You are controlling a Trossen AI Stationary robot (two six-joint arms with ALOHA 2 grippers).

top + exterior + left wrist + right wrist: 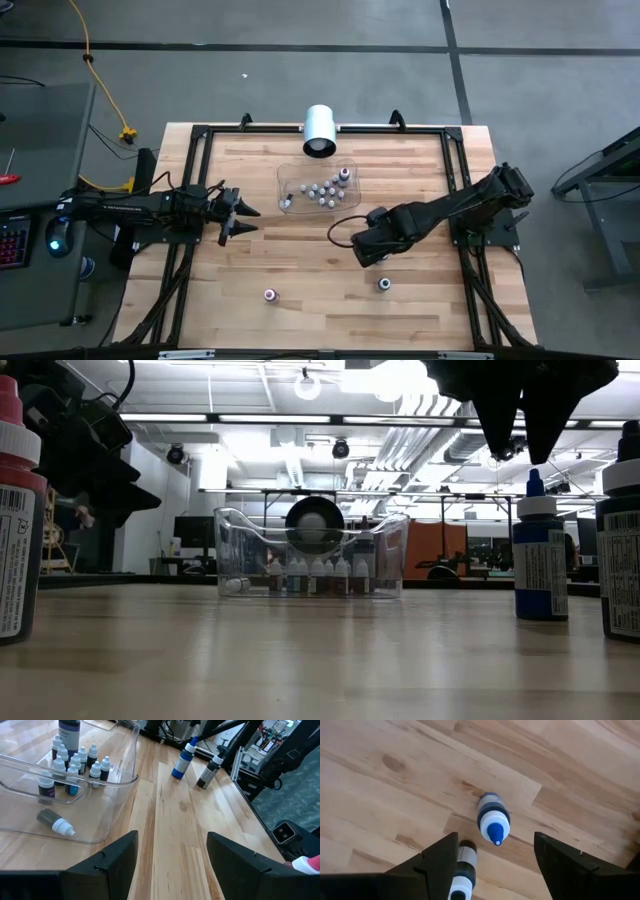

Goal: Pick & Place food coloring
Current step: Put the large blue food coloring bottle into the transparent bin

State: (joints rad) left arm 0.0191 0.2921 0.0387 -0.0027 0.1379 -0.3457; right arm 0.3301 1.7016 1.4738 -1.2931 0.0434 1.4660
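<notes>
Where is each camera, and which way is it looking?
High view: above, looking straight down at the wooden table, clear tray and both arms.
Low view: at tabletop height, looking across at the tray; the right tool hangs above.
Left wrist: on the left arm, facing the tray; open left tool.
Right wrist: looking down; open right tool over the blue bottle.
Shared: blue bottle, also in the low view.

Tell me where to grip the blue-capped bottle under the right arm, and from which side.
Grip the blue-capped bottle around its round body just below the cap, coming straight down from above. It stands upright, and the right end effector already hangs open over it. A dark bottle stands close beside it, so keep the fingers off that side.
</notes>
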